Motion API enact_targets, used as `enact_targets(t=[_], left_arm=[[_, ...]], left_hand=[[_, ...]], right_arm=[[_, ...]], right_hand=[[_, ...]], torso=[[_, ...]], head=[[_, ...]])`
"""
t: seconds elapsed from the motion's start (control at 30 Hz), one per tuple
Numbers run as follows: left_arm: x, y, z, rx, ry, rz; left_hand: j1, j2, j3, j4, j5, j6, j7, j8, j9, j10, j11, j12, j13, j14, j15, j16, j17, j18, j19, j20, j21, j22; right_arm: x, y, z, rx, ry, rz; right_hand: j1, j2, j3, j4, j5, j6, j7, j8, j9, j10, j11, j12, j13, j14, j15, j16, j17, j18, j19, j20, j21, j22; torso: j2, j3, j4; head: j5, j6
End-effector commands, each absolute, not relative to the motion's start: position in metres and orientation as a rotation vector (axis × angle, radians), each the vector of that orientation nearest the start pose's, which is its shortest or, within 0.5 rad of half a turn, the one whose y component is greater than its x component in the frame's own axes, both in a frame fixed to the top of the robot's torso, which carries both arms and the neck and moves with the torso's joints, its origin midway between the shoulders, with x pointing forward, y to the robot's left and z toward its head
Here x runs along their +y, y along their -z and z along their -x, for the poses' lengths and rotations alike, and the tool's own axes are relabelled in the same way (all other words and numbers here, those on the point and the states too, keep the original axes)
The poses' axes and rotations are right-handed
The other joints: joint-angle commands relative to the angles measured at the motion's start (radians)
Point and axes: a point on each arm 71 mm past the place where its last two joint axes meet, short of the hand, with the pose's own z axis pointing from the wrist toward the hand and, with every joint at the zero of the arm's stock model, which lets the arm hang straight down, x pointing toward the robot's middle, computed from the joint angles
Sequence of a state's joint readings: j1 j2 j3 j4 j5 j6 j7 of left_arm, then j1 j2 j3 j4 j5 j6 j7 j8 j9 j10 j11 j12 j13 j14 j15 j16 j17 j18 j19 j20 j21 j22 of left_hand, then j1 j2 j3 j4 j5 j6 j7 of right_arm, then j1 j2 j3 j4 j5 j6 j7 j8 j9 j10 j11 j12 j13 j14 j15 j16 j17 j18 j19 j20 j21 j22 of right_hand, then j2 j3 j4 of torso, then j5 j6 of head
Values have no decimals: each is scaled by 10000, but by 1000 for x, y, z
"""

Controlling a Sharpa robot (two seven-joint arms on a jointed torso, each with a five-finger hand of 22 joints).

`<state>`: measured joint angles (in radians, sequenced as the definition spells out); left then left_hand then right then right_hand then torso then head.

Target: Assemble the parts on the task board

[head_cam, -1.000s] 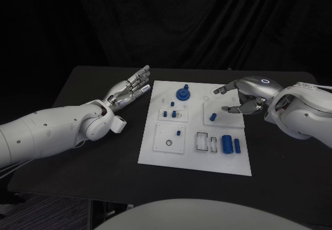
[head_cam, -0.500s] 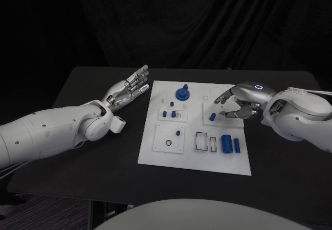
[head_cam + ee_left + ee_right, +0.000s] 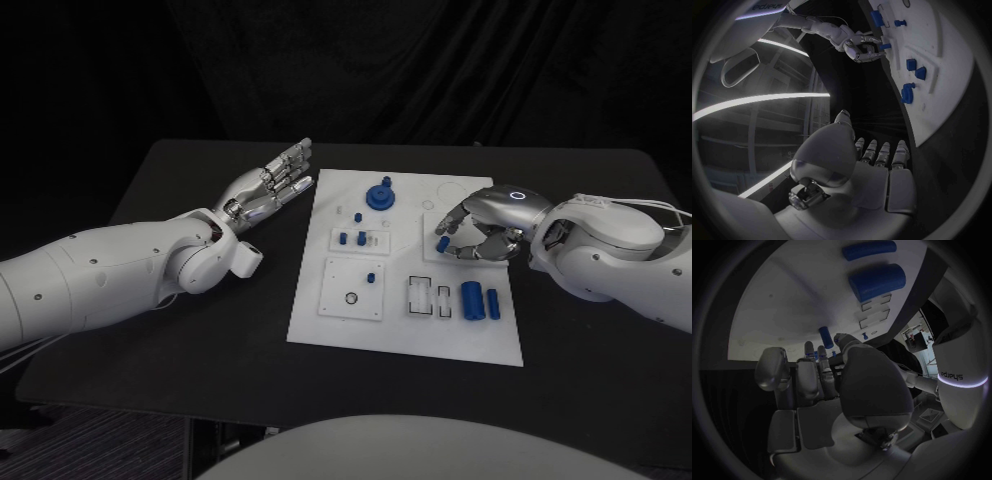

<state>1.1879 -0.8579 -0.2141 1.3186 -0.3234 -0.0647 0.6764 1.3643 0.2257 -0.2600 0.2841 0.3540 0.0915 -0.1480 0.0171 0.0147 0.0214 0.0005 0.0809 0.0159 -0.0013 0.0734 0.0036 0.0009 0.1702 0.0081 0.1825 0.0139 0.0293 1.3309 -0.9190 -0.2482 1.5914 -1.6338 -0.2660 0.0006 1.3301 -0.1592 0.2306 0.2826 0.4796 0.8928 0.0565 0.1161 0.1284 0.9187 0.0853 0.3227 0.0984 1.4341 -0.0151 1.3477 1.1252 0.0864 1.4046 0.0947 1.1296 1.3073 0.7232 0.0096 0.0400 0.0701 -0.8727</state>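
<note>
Task board [image 3: 346,330] is seen in the head view as a white plate at the middle of the black table [image 3: 173,340]. Blue parts are spread over it: a gear-like piece [image 3: 382,194] near the far edge, two cylinders [image 3: 482,300] at the near right, a small peg [image 3: 444,243] under the right hand. Right hand [image 3: 483,228] is hunched over the board's right side, fingers curled down around that peg (actual contact cannot be told). Left hand [image 3: 271,184] is held flat off the board's left edge, fingers straight and apart, nothing held.

Left wrist view: left hand [image 3: 873,165] is shown flat and empty; the board [image 3: 942,100] and the right hand [image 3: 857,46] at a blue piece are visible beyond it.

Right wrist view: right hand [image 3: 826,375] is bent toward the board [image 3: 786,310], fingertips [image 3: 809,349] near the peg [image 3: 824,334]; the two cylinders [image 3: 873,270] lie further off.
</note>
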Motion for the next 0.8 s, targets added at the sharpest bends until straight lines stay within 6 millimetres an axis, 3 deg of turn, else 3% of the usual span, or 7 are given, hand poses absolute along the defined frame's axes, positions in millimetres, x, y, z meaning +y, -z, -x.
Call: enact_targets(t=[0.03,0.27,0.5,0.8], left_arm=[[260,231,-481,14861,16397,5998],[259,232,-482,14962,16444,6024],[259,233,-482,15042,16465,6053],[258,235,-482,15232,16556,6112]], left_hand=[[114,35,72,-5,120,32,42,-6,16,-1,87,49,14,13,44,-36,-9,65,19,71,-46,10],[167,73,104,-9,225,69,81,0,21,-1,110,50,14,13,56,-36,-9,71,22,91,-44,13],[199,92,122,-14,279,92,114,4,25,0,131,48,14,13,73,-36,-9,74,25,104,-41,19],[264,119,150,-20,328,168,252,17,35,-3,193,36,12,13,192,-36,-9,76,48,190,-24,57]], right_arm=[[-208,199,-457,17080,-5926,5538],[-201,204,-456,17174,-6087,5658],[-197,207,-456,17287,-6052,5666],[-195,210,-459,17345,-5862,5613]], right_hand=[[150,-5,75,-3,-34,62,0,12,22,114,4,78,21,49,-3,12,-13,-18,72,-25,14,1524],[389,-29,292,-83,-36,265,58,47,143,384,-55,207,127,58,-42,11,1,-21,77,-58,25,1527],[1347,191,1334,-803,-27,505,155,94,467,579,-86,140,171,133,-84,72,116,-15,102,-121,36,1523],[1444,185,1622,-1071,-47,722,223,194,645,678,-89,125,188,130,-59,55,91,-8,82,-117,10,1511]], torso=[[6,6,-17],[21,7,20],[16,-2,17],[3,-9,10]], head=[[14,1],[-27,1],[-32,1],[-13,1]])
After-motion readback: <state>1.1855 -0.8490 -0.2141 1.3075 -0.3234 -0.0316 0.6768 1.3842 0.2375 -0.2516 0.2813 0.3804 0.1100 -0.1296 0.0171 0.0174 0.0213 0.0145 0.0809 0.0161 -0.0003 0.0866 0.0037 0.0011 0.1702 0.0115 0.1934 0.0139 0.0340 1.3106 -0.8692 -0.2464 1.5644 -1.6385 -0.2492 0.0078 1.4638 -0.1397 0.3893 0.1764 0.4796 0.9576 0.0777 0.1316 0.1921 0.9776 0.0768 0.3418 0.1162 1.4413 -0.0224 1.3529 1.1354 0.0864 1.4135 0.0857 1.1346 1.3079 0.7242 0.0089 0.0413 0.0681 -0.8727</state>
